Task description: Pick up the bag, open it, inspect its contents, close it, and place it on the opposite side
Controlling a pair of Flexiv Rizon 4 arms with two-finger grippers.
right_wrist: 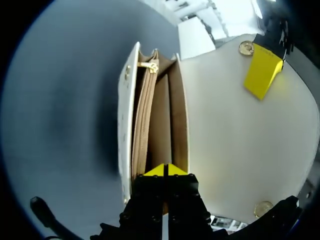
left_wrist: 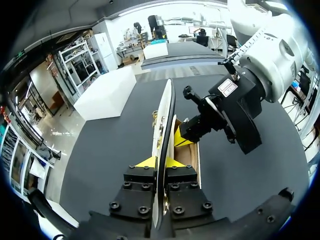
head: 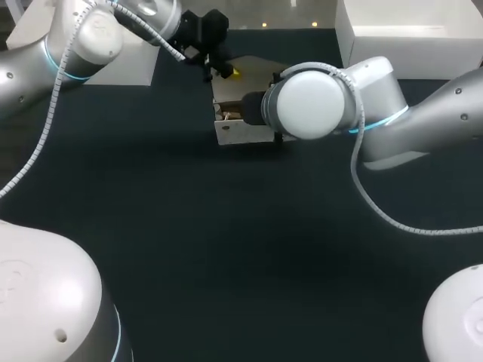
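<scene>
left gripper (left_wrist: 160, 162) clamps the flap (right_wrist: 235, 145) of the white bag (right_wrist: 127, 125), right gripper (right_wrist: 165, 170) tips pressed together inside its open mouth, label (left_wrist: 227, 87) on that gripper too small to read.

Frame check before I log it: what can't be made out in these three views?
Bag, head view: the right arm covers the right part of it and much of the right gripper.
Contents, right wrist view: compartments narrow and shadowed, zip pocket closed; no item shows.
Whether the right gripper pinches an inner panel: its own shut tips cover the spot.
Flap, left wrist view: edge-on in the left gripper, faces unseen.
</scene>
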